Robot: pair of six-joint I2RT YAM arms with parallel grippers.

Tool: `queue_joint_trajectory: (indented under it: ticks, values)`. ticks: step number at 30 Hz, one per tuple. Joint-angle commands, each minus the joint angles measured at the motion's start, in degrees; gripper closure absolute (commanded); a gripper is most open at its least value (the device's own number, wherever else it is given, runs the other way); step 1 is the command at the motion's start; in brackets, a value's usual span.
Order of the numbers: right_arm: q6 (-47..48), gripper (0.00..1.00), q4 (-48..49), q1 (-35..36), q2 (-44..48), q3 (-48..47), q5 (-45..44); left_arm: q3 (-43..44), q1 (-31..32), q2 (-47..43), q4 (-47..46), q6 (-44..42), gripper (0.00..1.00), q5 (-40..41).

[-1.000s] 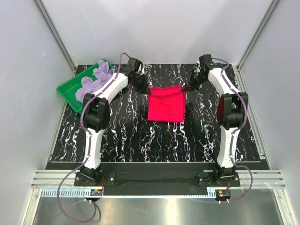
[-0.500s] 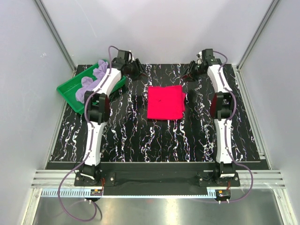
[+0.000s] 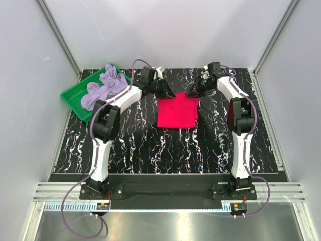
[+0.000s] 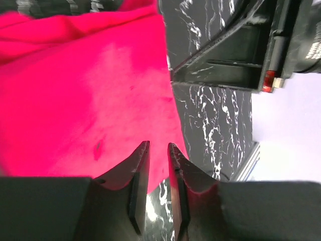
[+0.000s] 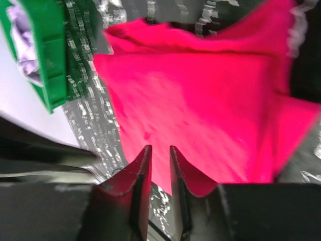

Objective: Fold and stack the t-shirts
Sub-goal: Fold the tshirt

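Top external: red shirt (image 3: 177,111) lies folded flat on table (image 3: 130,140); purple shirt (image 3: 103,88) is bunched in tray (image 3: 70,95), far left. At red shirt's far corners sit left gripper (image 3: 163,90) and right gripper (image 3: 193,92). Left wrist: fingers (image 4: 140,165) narrowly parted, empty, over red shirt. Right wrist: same narrow gap, nothing pinched.

1. The right gripper (image 5: 158,150) has its two dark fingers a narrow gap apart, with nothing between them.
2. Just beyond the fingertips lies the crimson t-shirt (image 5: 200,100), spread flat on the black marbled table (image 5: 95,135), its far edge rumpled into folds.
3. To the left, apart from the shirt, stands the green tray (image 5: 52,60).
4. Inside the tray a pale crumpled cloth shows, seemingly the lavender t-shirt (image 5: 22,35); it is cut off by the frame edge.
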State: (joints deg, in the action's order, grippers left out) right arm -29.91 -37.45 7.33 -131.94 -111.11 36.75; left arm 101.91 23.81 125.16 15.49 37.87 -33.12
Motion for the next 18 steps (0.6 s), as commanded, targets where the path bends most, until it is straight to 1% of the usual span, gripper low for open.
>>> queue_joint_trajectory:
  ticks: [1, 5, 7, 13, 15, 18]
  values:
    - [-1.64, 0.75, 6.07, -0.13, -2.16, -1.74, 3.59, 3.63, -1.22, 5.52, -7.84, 2.81, 0.76, -3.0]
    - [-3.3, 0.83, 10.62, -0.47, -5.95, -3.15, 3.85, 5.32, -2.37, 9.92, -12.92, 5.63, 0.77, -2.12]
    - [-5.67, 0.84, 13.01, -1.0, -9.19, -3.67, 4.9, 6.28, -3.42, 13.24, -15.3, 8.52, 0.77, -2.73]
    - [-10.33, 0.87, 26.26, -2.58, -15.36, -3.94, 3.85, 13.66, -6.41, 22.04, -23.39, 15.12, 0.77, -3.26]
    - [-12.0, 0.87, 28.13, -3.9, -16.94, -4.9, 3.94, 15.51, -7.55, 22.93, -25.15, 16.7, 0.76, -3.09]
    - [-12.63, 0.86, 24.9, -5.31, -18.96, -10.16, 4.29, 18.05, -8.61, 24.07, -24.37, 17.24, 0.74, -3.26]
